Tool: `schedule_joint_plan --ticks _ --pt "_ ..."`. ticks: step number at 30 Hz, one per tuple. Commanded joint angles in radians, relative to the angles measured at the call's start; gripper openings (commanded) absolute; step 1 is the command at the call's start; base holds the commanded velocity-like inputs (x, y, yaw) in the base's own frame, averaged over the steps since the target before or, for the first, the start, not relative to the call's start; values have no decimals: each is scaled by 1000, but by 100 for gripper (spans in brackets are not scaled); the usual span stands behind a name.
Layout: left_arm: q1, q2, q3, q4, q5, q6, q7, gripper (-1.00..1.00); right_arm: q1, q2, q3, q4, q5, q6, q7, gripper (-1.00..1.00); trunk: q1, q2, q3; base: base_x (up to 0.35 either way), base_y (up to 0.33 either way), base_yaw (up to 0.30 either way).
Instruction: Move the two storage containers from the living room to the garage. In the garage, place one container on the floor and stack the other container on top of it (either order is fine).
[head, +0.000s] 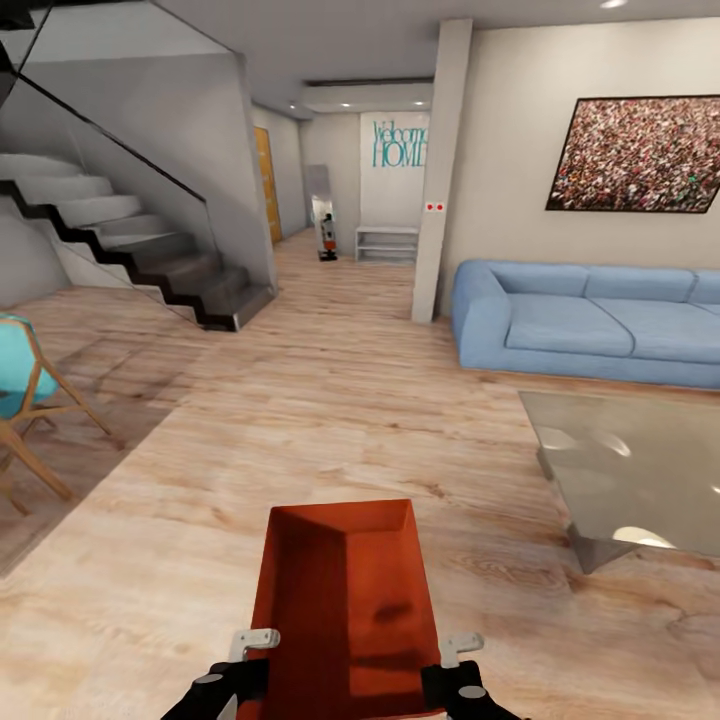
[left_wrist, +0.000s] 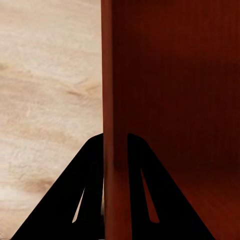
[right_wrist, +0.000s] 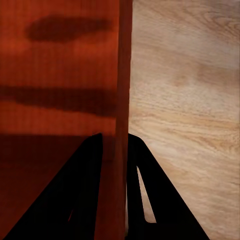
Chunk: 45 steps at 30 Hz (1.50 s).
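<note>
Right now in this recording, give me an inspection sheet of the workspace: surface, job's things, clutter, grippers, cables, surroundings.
Surface: light wood plank floor.
Job's things: one orange-red storage container, open-topped, held in front of the robot above the floor.
Clutter: nothing seen.
Grippers: left gripper clamped over one container wall; right gripper clamped over the opposite wall.
Cables: nothing seen.
Surroundings: blue sofa, glass coffee table, staircase, turquoise chair, wall picture, hallway ahead.
</note>
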Motion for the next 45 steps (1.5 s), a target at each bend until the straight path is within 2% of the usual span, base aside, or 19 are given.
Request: schedule_joint_plan --ticks 1,8,45 --pt "0 0 -6 -5 -4 6 9 -100 -1 -2 -9 27 -18 -5 -7 -100 0 -1 -1 0 0 251" --pt "0 0 -6 -5 -5 6 7 -100 0 -2 -9 27 -18 -5 -7 -100 0 -1 -1 147 0 49" --pt "0 0 -6 -3 -6 8 6 -100 0 -2 -10 27 -18 -5 -7 -100 0 -1 -1 322 0 0"
